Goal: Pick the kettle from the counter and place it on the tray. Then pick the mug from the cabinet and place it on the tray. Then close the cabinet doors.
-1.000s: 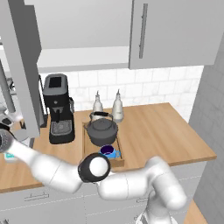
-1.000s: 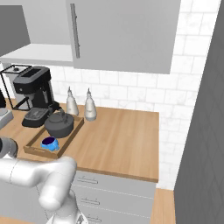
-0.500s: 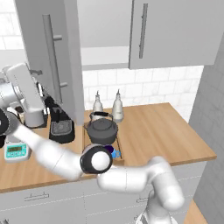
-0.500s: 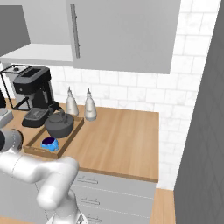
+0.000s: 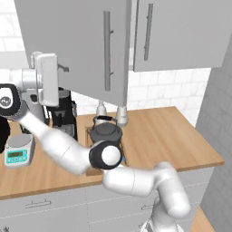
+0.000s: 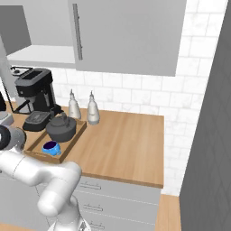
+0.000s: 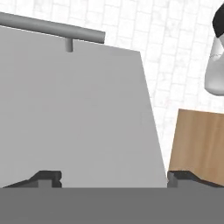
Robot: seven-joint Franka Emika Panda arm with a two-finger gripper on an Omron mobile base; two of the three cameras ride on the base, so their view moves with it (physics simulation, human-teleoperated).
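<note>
A: Left base view: gripper (image 5: 45, 84) at left, jaws spread wide, empty, by the open cabinet door (image 5: 86, 50). It could slide off the panel and leave it ajar.

B: Right base view, lower left: tray (image 6: 74, 137) on the table (image 6: 126, 140) holds kettle (image 6: 61, 128) and mug (image 6: 51, 148).

A: Hand view: door panel straight ahead.

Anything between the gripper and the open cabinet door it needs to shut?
Nothing visible. The gripper, jaws wide open, faces the flat grey cabinet door directly in the hand view. The kettle and mug already sit on the tray, below the swing.
</note>
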